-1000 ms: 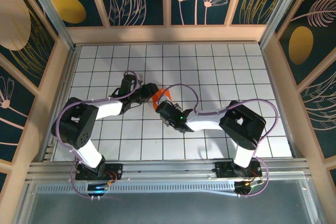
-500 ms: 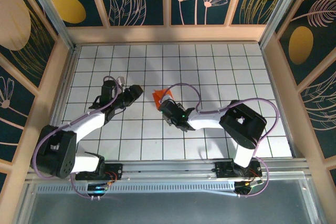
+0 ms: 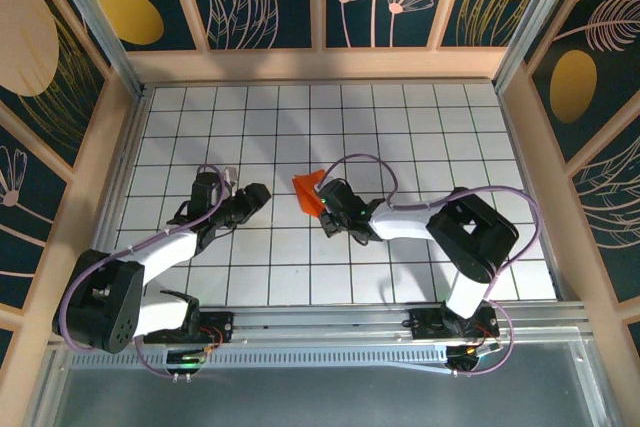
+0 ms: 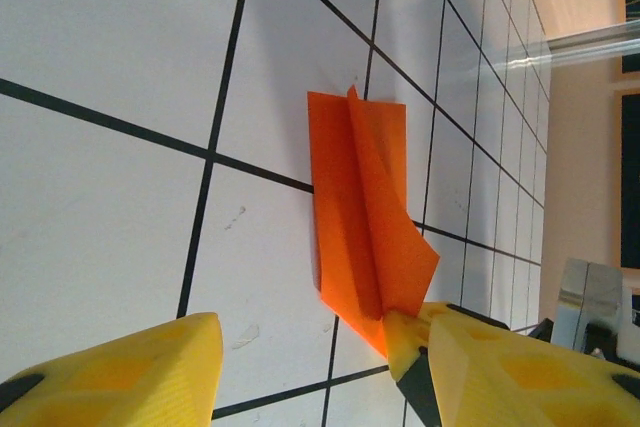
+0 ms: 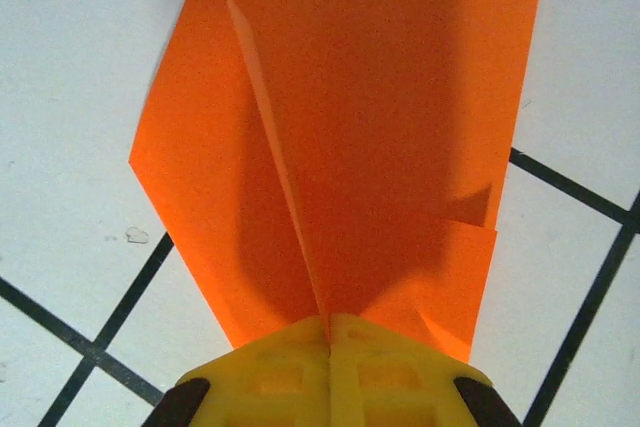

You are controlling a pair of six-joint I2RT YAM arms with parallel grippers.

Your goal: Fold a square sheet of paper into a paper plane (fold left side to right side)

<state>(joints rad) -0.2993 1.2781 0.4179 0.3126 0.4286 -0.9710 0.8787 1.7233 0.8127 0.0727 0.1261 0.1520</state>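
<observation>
1. Sheet of paper (image 3: 306,188): bright orange, folded into a creased wedge that narrows toward one end. It sits near the middle of the table (image 3: 400,127), between the two grippers.
2. Same sheet, right wrist view (image 5: 380,127): a long crease runs from the pinched narrow end up across the paper, and a small flap edge shows at the lower right. The broad end fans away from the fingers over white squares and black grid lines.
3. Same sheet, left wrist view (image 4: 360,207): a raised ridge runs along its length. The wide end lies farther off and the point comes toward the lower right.
4. Right gripper (image 3: 322,209): clenched on the narrow end of the sheet. In its own camera (image 5: 330,332) the yellow fingers are pressed together with the orange point between them.
5. Left gripper (image 3: 258,192): released and grasping nothing, just beside the sheet on its left and apart from it. In its own camera (image 4: 300,347) the yellow fingers stand spread with the sheet in view beyond them.
6. Table: white surface ruled in black squares, walled by light wooden rails.
</observation>
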